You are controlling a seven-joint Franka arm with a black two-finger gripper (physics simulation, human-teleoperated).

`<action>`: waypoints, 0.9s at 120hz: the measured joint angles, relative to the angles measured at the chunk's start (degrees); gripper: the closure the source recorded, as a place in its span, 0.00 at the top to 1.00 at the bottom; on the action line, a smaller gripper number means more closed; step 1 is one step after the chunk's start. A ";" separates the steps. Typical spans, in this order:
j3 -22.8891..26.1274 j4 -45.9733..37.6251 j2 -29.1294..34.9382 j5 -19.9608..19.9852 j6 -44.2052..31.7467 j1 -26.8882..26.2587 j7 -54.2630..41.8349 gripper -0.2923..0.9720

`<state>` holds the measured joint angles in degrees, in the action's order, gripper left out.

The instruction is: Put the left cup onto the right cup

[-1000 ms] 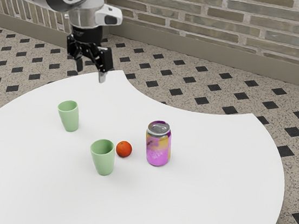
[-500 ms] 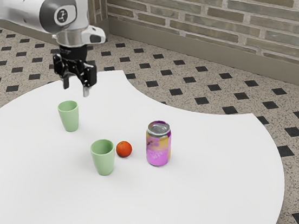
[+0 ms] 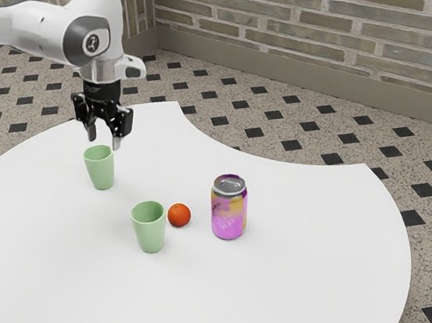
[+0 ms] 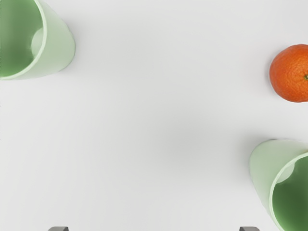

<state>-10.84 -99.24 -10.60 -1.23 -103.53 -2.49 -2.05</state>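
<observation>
1. The hand [image 3: 103, 141] points down at the end of the white arm [image 3: 39, 29], its two black fingers spread apart and holding nothing.
2. In the exterior view its fingertips hang close above the rim of the left cup [image 3: 99, 167]; whether they are straight over it cannot be told.
3. The left cup, pale green, stands upright, mouth up, on the white desk [image 3: 287, 288], toward the exterior view's left.
4. The right cup [image 3: 148, 226], the same green and also upright, stands apart from it, nearer the camera and toward the exterior view's right.
5. An orange [image 3: 178, 215] lies just beside the right cup.
6. A pink and yellow soda can [image 3: 228, 206] stands upright near the orange, on its far side from the cups.
7. In the wrist view the two cups sit well apart with bare desk between them.
</observation>
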 joint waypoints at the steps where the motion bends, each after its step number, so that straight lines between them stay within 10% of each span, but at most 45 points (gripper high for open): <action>1: -0.07 0.02 -0.10 0.00 -0.09 0.00 -0.04 0.57; 108: -1.86 3.34 -9.88 1.33 -8.39 2.59 -7.72 0.54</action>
<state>-12.69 -95.90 -20.48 0.10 -111.92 0.09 -9.78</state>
